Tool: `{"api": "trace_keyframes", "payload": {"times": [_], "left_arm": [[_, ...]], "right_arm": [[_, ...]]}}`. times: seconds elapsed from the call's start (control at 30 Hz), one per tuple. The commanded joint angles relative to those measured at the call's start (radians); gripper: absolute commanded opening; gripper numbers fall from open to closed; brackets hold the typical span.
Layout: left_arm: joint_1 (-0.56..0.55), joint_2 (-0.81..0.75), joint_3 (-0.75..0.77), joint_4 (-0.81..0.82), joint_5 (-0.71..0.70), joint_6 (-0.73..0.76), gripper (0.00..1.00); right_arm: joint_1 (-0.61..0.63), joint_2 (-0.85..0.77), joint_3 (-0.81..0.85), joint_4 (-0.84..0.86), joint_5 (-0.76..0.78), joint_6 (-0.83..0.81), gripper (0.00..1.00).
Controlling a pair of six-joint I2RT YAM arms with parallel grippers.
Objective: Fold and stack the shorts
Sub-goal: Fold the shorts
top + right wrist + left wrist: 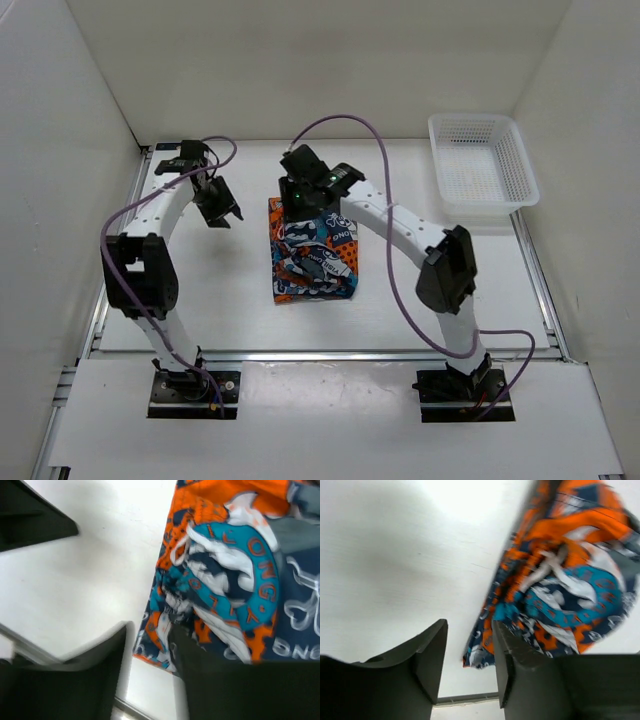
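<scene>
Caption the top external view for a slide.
Folded shorts on the table; right gripper hovers at their far edge, left gripper open beside them.

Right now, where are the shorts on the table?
In the top view, the shorts lie folded near the middle of the table; the right gripper hangs over their far edge, the left gripper just to their left.

In the right wrist view the shorts (225,595) carry the orange letters "LONG", which run along a teal ring (267,587) of the print. Lower down, on a navy patch (295,645), white letters read "ONG". The other marks in the print are too blurred to read.
</scene>
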Motion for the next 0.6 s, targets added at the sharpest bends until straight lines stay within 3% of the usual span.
{"api": "trace_keyframes", "payload": {"times": [0.0, 0.07, 0.1, 0.13, 0.33, 0.4, 0.57], "left_arm": [[-0.038, -0.097, 0.052, -0.058, 0.007, 0.046, 0.51], [-0.087, -0.097, 0.061, -0.058, 0.042, 0.046, 0.34], [-0.109, -0.097, 0.061, -0.046, 0.06, 0.046, 0.31], [-0.133, -0.076, 0.072, -0.045, 0.075, 0.046, 0.27], [-0.287, 0.054, 0.101, 0.008, 0.106, 0.005, 0.19], [-0.298, 0.128, 0.101, 0.031, 0.117, 0.005, 0.1], [-0.298, 0.249, 0.11, 0.04, 0.102, 0.036, 0.1]], "right_arm": [[-0.018, -0.193, -0.135, 0.032, 0.047, -0.014, 0.34], [-0.027, -0.282, -0.229, 0.032, 0.086, -0.004, 0.18], [-0.041, -0.333, -0.322, 0.032, 0.098, -0.004, 0.09], [-0.041, -0.355, -0.369, 0.032, 0.098, 0.012, 0.07], [-0.083, -0.424, -0.614, 0.119, 0.02, 0.073, 0.05], [-0.083, -0.386, -0.65, 0.16, -0.001, 0.087, 0.05], [-0.083, -0.251, -0.716, 0.222, -0.034, 0.107, 0.0]]}}
